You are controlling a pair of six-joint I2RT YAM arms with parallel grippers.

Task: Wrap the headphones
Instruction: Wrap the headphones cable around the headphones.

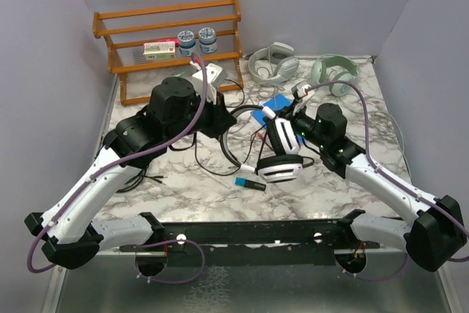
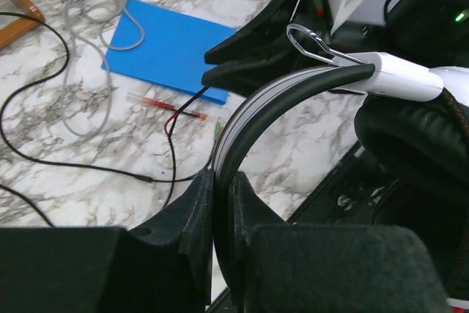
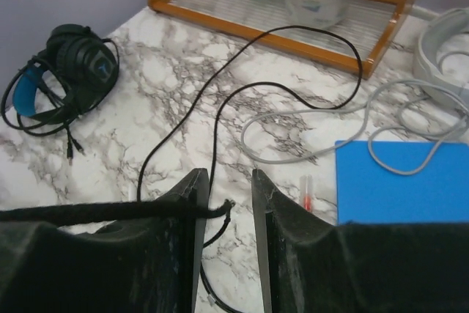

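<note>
**Left claw clamps a headband while the right claw stands parted around a cord**

Two robot arms meet over the middle of a marble-patterned table (image 1: 190,188). The white-and-black headphones (image 1: 278,168) sit between them, propped up off the table, one white ear cup facing the near edge. The left claw (image 2: 221,185) is clenched on their black headband (image 2: 293,89), which rises out of the narrow slit between its fingers and arcs up to the right to a white slider.

The right claw (image 3: 223,181) is released, its fingers parted. A braided black cord (image 3: 110,212) crosses its left finger and ends in the gap between the two, not pinched. In the left wrist view this claw hovers just beyond the headband, above a blue pad (image 2: 168,45).

Thin black and grey cables lie loose across the table. A black-and-blue pair of headphones (image 3: 66,64) lies well apart, near the left wall. A grey-white pair (image 1: 272,62) rests at the back, beside a wooden rack (image 1: 168,34).
</note>
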